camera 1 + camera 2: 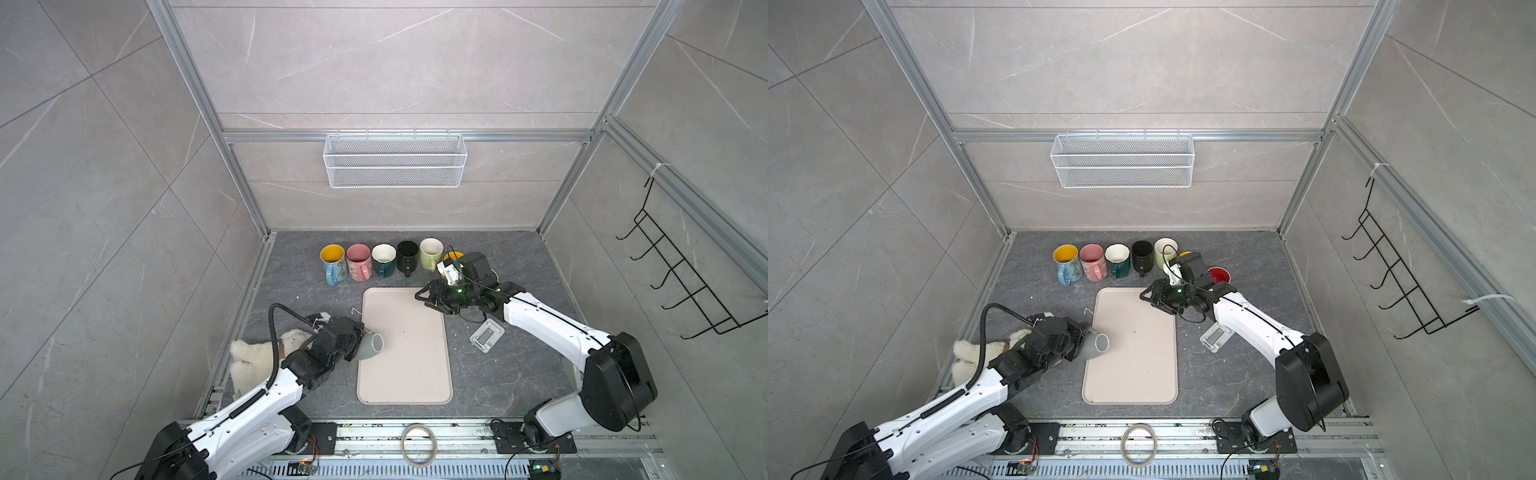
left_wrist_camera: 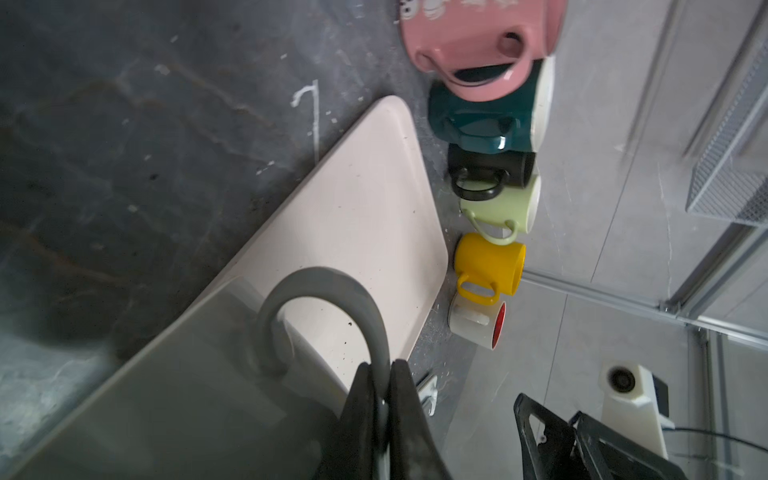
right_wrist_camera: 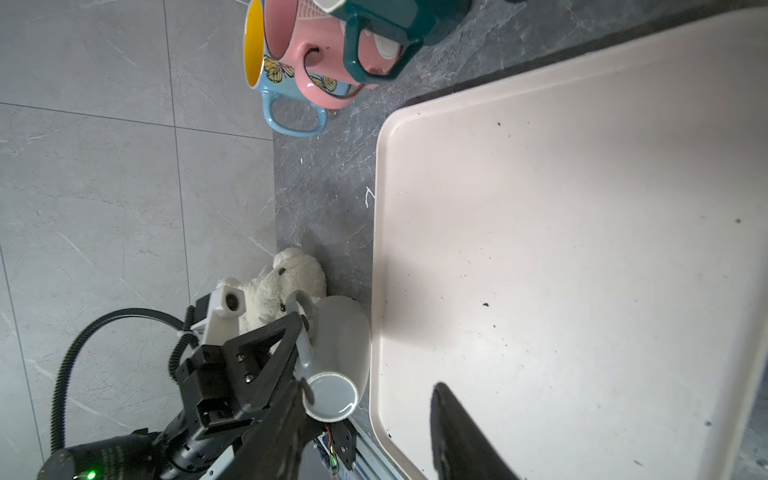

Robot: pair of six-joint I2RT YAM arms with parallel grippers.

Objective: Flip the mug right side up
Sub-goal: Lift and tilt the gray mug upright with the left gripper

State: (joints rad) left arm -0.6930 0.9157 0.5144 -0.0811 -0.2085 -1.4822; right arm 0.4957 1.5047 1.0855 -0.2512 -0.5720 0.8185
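The grey mug (image 1: 371, 345) (image 1: 1096, 345) lies tipped on its side at the left edge of the pale pink tray (image 1: 407, 374) (image 1: 1133, 382), its mouth toward the tray's middle. My left gripper (image 1: 360, 338) (image 1: 1086, 336) is shut on the mug's handle. In the left wrist view the handle (image 2: 324, 286) loops out from between the closed left gripper (image 2: 380, 370). The right wrist view shows the mug (image 3: 340, 345) beside the tray (image 3: 582, 249). My right gripper (image 1: 424, 297) (image 1: 1148, 296) (image 3: 372, 388) hangs open and holds nothing, over the tray's far right corner.
Several upright mugs (image 1: 383, 259) line the back, with a red-lined mug (image 1: 1219, 275) behind the right arm. A white plush toy (image 1: 253, 361) lies left of the tray, a small white clip (image 1: 487, 334) to its right. A wire basket (image 1: 395, 160) hangs on the back wall.
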